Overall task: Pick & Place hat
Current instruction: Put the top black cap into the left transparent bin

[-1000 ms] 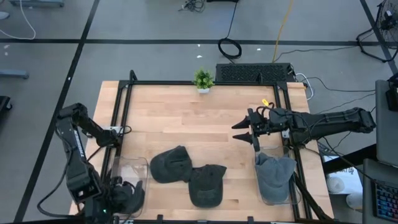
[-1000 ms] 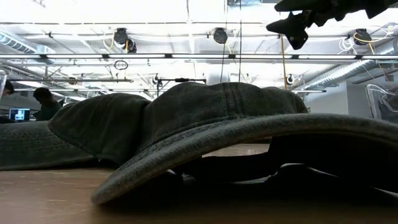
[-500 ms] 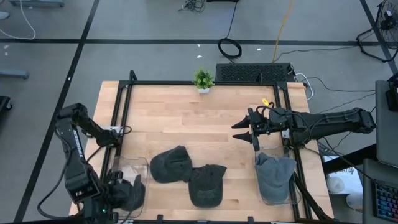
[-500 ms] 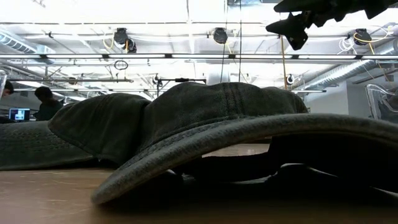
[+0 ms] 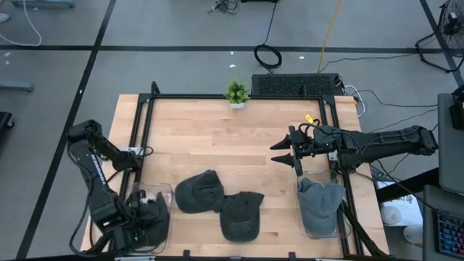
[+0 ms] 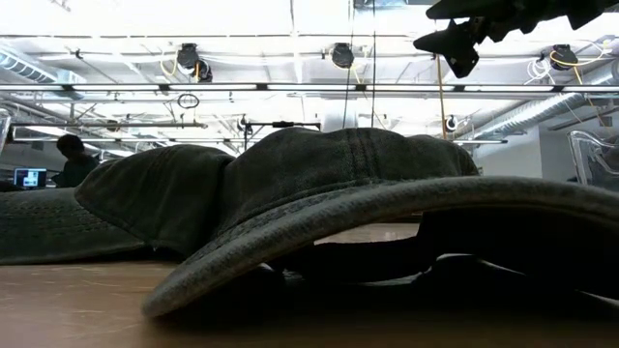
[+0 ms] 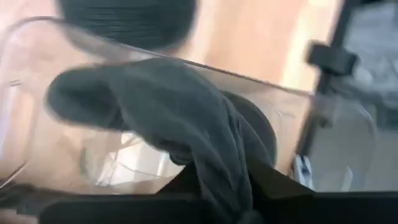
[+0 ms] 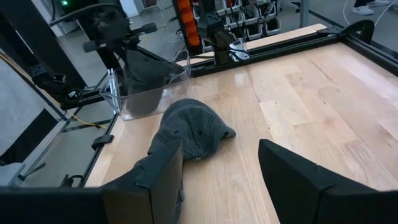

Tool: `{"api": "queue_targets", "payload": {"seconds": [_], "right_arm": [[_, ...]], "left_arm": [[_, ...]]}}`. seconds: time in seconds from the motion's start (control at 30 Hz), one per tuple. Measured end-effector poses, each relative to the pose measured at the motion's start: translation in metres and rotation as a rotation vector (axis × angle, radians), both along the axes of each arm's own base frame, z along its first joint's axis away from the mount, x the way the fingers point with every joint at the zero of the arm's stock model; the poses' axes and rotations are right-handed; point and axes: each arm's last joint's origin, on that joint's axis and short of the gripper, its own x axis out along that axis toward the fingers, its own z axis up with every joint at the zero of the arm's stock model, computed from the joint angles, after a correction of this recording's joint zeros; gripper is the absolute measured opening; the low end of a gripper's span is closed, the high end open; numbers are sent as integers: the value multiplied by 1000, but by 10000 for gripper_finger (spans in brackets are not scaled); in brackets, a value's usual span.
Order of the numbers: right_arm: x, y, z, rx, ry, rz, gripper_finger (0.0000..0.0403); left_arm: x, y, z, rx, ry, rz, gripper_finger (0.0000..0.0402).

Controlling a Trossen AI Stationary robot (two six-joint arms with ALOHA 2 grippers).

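Note:
Two dark grey hats lie on the table near its near edge, one (image 5: 197, 192) partly overlapped by the other (image 5: 241, 215); the low view is filled by them (image 6: 358, 193). A third hat (image 5: 319, 201) sits in the right clear bin (image 5: 301, 221). My left gripper (image 5: 141, 219) is starting to open on a fourth hat (image 5: 154, 220) over the left clear bin (image 5: 138, 190). My right gripper (image 5: 286, 154) is open and hovers above the table's right half, touching nothing; its wrist view looks at a table hat (image 8: 189, 130). My left gripper (image 7: 230, 205) pinches a bunched fold of the hat's cloth (image 7: 217, 168) between its two fingers; how many layers I cannot tell. The fingers come from above. The hat hangs below them (image 8: 146, 78), with its lower part inside the clear bin (image 7: 323, 124).
A black frame rail (image 5: 141, 138) borders the table. A small potted plant (image 5: 236, 93) stands at the far edge. Bare wood lies between the hats and the far edge. Beyond the table, a person (image 6: 68, 159) sits at a screen.
My left arm has swung at its elbow, and its gripper has carried the hat a little toward the far edge over the left bin, and has begun to open. The right arm and the other hats have kept still.

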Motion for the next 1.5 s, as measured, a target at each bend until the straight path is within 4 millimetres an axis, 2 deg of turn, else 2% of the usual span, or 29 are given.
{"api": "queue_targets", "payload": {"seconds": [0.3, 0.53, 0.73, 0.97, 1.13, 1.37, 1.5], "right_arm": [[0, 0, 0, 14, 2, -3, 201], [0, 0, -2, 21, 18, -6, 199], [0, 0, -1, 21, 18, -5, 203], [0, 0, -1, 22, 18, -6, 201], [0, 0, -1, 22, 17, -6, 200], [0, 0, -1, 22, 17, -5, 203], [0, 0, -1, 22, 17, -6, 202]], "left_arm": [[18, 23, -2, 59, 8, 310, 110], [26, 30, -2, 60, 39, 354, 165], [24, 37, -2, 143, 37, 370, 215], [24, 38, -2, 149, 16, 393, 263], [27, 43, -2, 180, 42, 347, 270], [31, 64, 0, 307, 162, 265, 260], [35, 74, 3, 337, 165, 251, 264]]}}
